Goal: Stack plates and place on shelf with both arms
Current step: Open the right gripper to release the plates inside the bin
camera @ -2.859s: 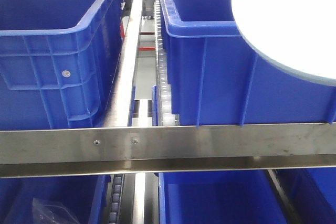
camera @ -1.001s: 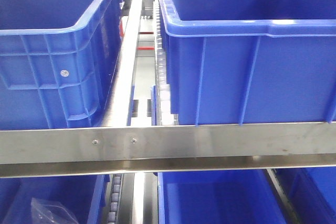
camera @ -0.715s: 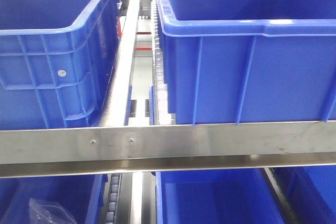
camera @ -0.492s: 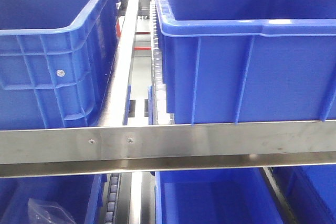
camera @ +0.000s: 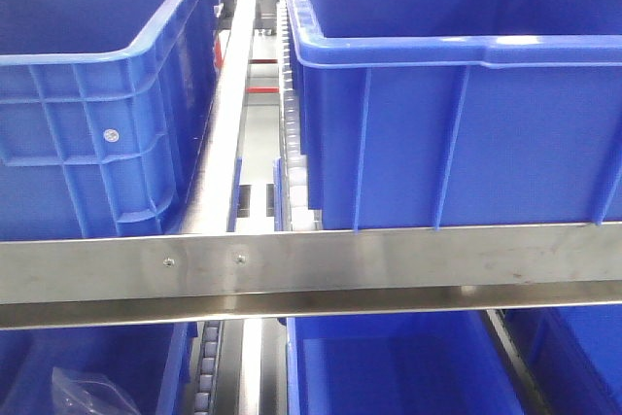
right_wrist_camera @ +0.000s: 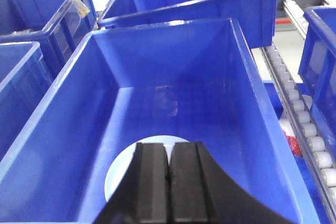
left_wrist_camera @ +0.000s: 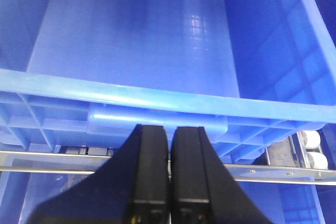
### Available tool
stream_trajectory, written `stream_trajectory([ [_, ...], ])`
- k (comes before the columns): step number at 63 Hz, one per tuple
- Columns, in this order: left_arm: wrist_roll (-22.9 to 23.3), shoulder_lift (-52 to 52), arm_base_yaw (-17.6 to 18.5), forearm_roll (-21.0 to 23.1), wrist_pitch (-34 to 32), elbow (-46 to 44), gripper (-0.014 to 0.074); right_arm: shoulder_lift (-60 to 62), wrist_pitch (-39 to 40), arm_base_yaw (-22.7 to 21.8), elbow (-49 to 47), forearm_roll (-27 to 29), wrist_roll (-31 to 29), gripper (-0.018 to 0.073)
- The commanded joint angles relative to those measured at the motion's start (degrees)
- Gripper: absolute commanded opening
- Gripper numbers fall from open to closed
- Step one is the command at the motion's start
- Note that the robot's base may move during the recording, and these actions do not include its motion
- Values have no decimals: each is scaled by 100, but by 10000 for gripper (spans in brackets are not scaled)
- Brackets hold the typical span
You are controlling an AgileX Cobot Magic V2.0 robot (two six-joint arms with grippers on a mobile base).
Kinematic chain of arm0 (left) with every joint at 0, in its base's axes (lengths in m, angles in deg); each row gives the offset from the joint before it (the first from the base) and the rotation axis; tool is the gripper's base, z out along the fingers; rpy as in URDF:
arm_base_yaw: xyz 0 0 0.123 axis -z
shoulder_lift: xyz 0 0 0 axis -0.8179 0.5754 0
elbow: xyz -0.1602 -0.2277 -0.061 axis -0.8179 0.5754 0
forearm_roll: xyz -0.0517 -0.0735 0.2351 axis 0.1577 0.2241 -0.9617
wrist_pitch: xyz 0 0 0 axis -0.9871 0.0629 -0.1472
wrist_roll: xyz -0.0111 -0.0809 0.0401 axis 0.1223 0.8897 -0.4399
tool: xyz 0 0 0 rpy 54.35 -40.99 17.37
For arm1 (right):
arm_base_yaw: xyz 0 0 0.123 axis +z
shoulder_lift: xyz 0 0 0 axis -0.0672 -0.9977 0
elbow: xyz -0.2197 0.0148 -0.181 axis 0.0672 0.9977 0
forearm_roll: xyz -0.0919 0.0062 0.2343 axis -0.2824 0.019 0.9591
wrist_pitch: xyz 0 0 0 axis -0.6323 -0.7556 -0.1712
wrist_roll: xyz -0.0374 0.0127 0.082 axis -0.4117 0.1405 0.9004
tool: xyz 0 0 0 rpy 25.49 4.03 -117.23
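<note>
Right wrist view: a blue crate (right_wrist_camera: 173, 103) holds a pale plate (right_wrist_camera: 122, 174) flat on its floor, partly hidden directly beneath the right claw (right_wrist_camera: 168, 179), whose fingers are pressed together, empty. The left claw (left_wrist_camera: 169, 171), likewise closed and empty, hovers before another blue bin (left_wrist_camera: 157, 51).

Right bin (camera: 457, 133) was open from above; its walls boxed all four sides. A plate (right_wrist_camera: 123, 174) covered part of its floor on the near side. Steel shelf rail (camera: 389, 264) barred the front, and a narrow gap separated it from the left bin (camera: 97, 114).
</note>
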Motion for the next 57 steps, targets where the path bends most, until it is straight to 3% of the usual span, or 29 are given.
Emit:
stream_trajectory([
  [1, -1, -7, 36, 56, -453, -166, 102, 24, 491, -18, -151, 17, 0, 48],
  [28, -1, -7, 36, 56, -465, -166, 102, 486, 363, -24, 135, 17, 0, 48],
  [57, -1, -7, 36, 56, -465, -166, 102, 3453, 363, -203, 2681, 17, 0, 48],
])
